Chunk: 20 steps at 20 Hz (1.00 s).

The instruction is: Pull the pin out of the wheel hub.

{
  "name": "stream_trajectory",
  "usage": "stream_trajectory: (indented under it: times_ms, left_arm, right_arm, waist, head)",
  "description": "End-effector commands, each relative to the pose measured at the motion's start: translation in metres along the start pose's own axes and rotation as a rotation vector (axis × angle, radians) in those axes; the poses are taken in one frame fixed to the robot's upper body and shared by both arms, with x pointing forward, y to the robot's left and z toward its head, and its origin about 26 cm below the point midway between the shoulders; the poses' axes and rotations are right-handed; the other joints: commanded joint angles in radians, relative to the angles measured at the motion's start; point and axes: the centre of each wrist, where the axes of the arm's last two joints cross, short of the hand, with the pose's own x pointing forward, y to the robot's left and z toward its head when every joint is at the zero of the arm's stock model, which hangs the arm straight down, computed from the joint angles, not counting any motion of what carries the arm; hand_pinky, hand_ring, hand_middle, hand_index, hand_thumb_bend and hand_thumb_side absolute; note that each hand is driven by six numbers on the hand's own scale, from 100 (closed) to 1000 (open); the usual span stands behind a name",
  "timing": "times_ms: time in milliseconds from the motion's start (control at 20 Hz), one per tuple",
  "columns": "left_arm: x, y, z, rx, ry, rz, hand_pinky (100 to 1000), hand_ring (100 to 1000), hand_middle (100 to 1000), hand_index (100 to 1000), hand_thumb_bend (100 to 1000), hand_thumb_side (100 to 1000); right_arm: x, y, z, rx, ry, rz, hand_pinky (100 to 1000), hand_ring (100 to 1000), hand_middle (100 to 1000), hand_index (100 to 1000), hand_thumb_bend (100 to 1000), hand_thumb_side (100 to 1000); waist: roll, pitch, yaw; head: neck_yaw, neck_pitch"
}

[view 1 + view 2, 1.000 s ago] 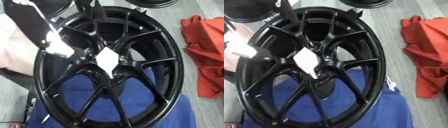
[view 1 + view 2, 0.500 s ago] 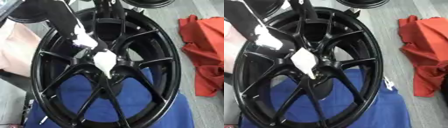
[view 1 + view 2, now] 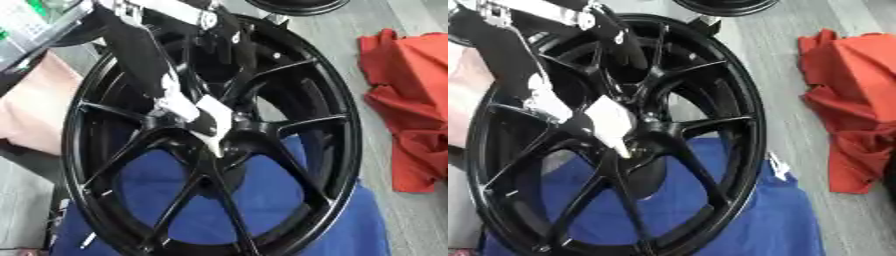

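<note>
Pin (image 3: 213,131): white, tapering, standing out of the centre of the wheel hub (image 3: 219,145), narrow end down at the hub.

Wheel (image 3: 341,135): glossy black, multi-spoke, lying tilted over a blue cloth (image 3: 254,200) that shows between the spokes and past the lower rim.

Left hand (image 3: 179,107): arm enters from the upper left across the spokes; the hand's pale end sits right beside the pin's upper left edge, seemingly touching. Cannot tell whether its fingers are curled or straight, or whether they hold the pin.

Right hand: in neither view.

Right eye view alone shows a small pale object (image 3: 777,167) just outside the rim on the cloth, and separates pin and hand a little more clearly. Left eye view alone shows more of a pinkish sheet (image 3: 35,110) left of the wheel.

Red cloth (image 3: 850,110) crumpled on the grey floor (image 3: 385,215), right of the wheel, apart from it. Another black wheel (image 3: 293,5) at the top edge.
</note>
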Motion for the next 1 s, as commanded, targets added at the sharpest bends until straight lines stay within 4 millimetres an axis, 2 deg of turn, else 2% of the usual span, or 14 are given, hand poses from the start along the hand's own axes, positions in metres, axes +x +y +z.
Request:
stream_trajectory:
  times_ms: [50,800,1000]
  left_arm:
    - [0.0,0.005,0.003,0.0,-0.015,-0.029,867,859,821,886,603,454]
    - [-0.019,-0.009,-0.008,-0.037,0.059,-0.102,835,834,814,876,550,354]
    - [-0.022,-0.012,-0.008,-0.043,0.068,-0.111,831,832,813,873,566,345]
  right_arm:
    - [0.007,-0.008,-0.005,-0.016,-0.027,0.009,769,641,683,686,100,769]
    - [0.004,-0.005,-0.004,-0.018,-0.017,-0.008,769,639,683,686,100,774]
    - [0.003,-0.007,-0.002,-0.022,-0.016,-0.011,769,639,684,686,100,774]
  waist:
    - [-0.005,-0.019,-0.002]
    - [-0.013,-0.013,-0.006]
    - [-0.014,-0.011,-0.005]
  head:
    - [0.005,-0.005]
    - [0.016,-0.012]
    - [0.009,-0.022]
